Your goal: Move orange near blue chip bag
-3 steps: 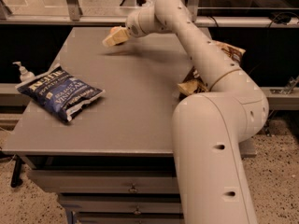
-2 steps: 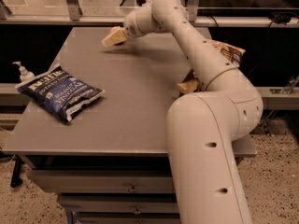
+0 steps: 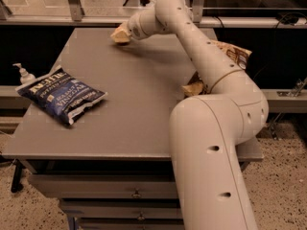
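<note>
1. The single camera looked down from high above the worktop's (image 3: 144, 109) near edge, facing its far side; the arm (image 3: 211, 166) loomed close at the right.
2. The pincer (image 3: 121, 34) sat farthest away, near the far edge.

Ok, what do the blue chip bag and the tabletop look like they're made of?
Blue chip bag: probably thin plastic or foil film; it's crinkled, with a slight sheen. Table: smooth matte grey top, maybe laminate or painted metal, can't tell which; even colour, no grain. The gripper is at the table's far edge, well away from the bag.
</note>
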Robot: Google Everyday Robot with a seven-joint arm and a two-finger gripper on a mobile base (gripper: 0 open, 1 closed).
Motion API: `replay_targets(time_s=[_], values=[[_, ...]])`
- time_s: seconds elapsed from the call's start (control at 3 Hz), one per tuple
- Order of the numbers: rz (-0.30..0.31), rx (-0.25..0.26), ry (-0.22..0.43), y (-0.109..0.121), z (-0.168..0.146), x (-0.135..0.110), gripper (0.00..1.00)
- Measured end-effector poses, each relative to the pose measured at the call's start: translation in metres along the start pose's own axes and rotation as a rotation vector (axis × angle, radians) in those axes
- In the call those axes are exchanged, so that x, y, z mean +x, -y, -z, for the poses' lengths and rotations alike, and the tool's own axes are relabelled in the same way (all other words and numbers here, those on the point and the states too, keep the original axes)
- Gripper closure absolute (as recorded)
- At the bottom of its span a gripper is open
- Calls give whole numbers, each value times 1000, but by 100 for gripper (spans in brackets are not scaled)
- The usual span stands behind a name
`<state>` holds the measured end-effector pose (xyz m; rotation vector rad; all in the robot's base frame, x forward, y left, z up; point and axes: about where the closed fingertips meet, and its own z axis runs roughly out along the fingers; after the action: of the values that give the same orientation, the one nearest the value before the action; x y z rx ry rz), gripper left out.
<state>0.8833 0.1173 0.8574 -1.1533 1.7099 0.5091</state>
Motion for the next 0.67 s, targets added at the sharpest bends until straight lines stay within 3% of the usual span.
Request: replay_targets(time_s=[0.33, 0.67], values=[[-3, -11, -20, -3, 6, 8, 82], [14, -22, -6, -9, 24, 1, 100]])
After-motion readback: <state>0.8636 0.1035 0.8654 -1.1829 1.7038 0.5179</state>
